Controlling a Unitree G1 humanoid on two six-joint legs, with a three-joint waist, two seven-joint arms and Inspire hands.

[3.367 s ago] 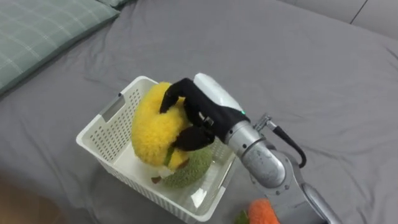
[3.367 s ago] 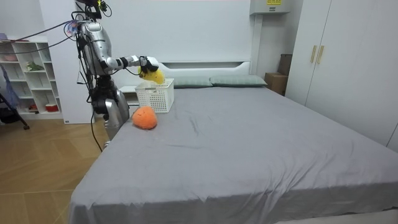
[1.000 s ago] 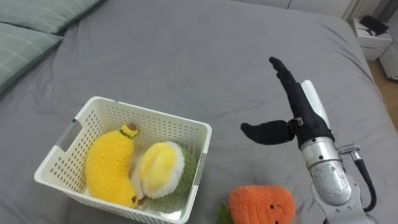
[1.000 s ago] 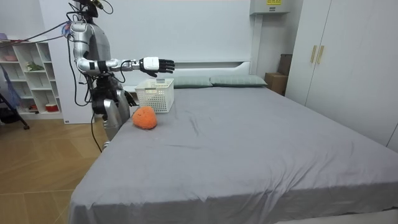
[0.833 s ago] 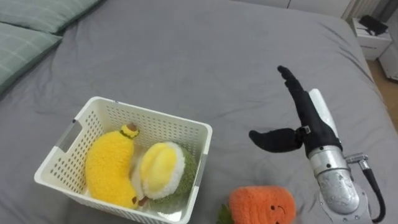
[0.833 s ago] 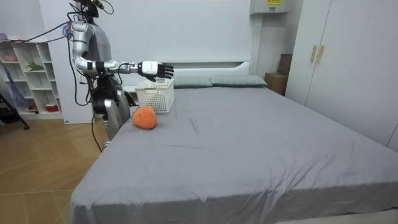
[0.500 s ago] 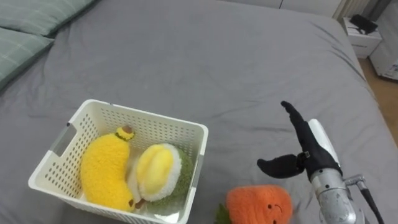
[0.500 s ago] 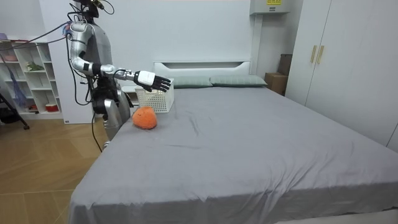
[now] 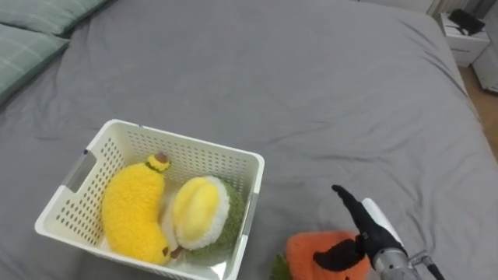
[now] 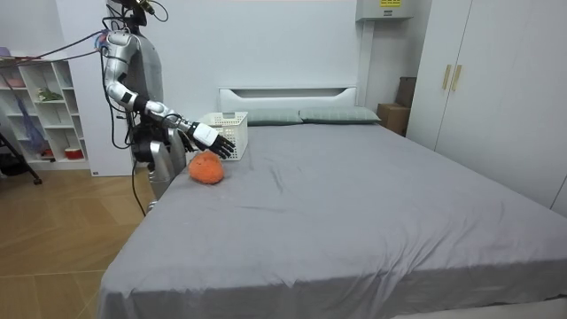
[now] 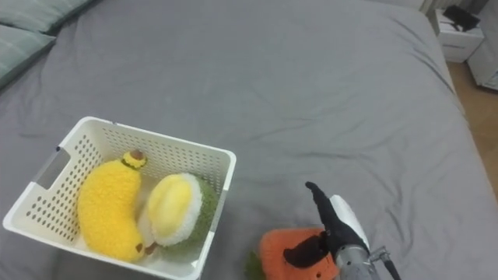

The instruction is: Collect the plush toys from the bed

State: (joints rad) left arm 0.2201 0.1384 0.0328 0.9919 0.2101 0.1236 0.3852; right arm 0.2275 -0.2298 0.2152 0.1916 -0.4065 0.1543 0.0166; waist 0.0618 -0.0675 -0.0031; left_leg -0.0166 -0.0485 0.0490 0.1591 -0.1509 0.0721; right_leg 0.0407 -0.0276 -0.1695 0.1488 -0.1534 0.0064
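A white slatted basket (image 9: 194,152) (image 11: 97,128) (image 10: 223,131) rests on the grey bed and holds a yellow banana plush (image 9: 134,208) (image 11: 105,204) and a green-and-yellow durian plush (image 9: 202,214) (image 11: 173,210). An orange carrot plush (image 9: 311,249) (image 11: 276,250) (image 10: 205,167) lies on the bed just right of the basket. My right hand (image 9: 358,229) (image 11: 331,225) (image 10: 215,140) is open, fingers straight and thumb spread, right over the carrot plush's far side.
Green checked pillows (image 9: 31,31) (image 10: 301,116) lie at the head of the bed. A white nightstand (image 9: 465,27) stands beyond the bed's far edge. In the room view, shelves (image 10: 40,106) stand behind me and wardrobes (image 10: 478,71) at the room view's right.
My right hand has come down from chest height, after letting go of the banana plush in the basket, and now hovers open at the carrot plush. The eye views shifted slightly.
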